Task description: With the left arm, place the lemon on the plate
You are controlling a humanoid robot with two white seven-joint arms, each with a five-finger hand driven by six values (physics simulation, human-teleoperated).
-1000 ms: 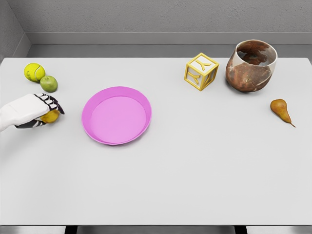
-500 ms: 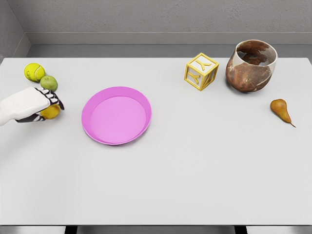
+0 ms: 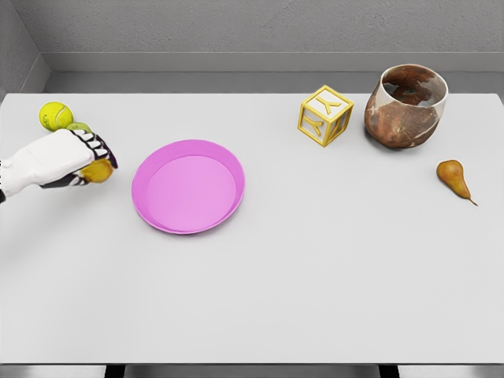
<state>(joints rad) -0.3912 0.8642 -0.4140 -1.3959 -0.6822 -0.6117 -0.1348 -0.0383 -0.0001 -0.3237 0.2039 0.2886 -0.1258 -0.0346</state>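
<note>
At the left edge of the frame, left hand (image 3: 67,157) reaching in from the lower left over the pale surface (image 3: 299,268), white back uppermost, dark-banded fingers (image 3: 101,150) curled around the lemon (image 3: 98,171); lemon showing as a yellow-orange lump under the fingertips, between hand and plate, well short of the plate's rim; whether lifted clear of the surface or touching it, cannot tell; just above the hand, toward the upper left of the frame, a yellow tennis ball (image 3: 55,116), and beside it a green fruit (image 3: 79,127), mostly hidden behind the knuckles, only a sliver showing; left of centre, the pink plate (image 3: 146,165), round, shallow, nothing lying in it, near the hand but apart from it; right of centre in the upper part of the frame, a yellow-framed letter block (image 3: 324,115) standing on the surface, turned corner-on; just right of it, near the upper right, a rust-brown and white glazed bowl (image 3: 405,106), upright, close to the block but not touching; at the right edge, below the bowl, a brown pear (image 3: 453,178) lying on its side, stem pointing to the lower right.
</note>
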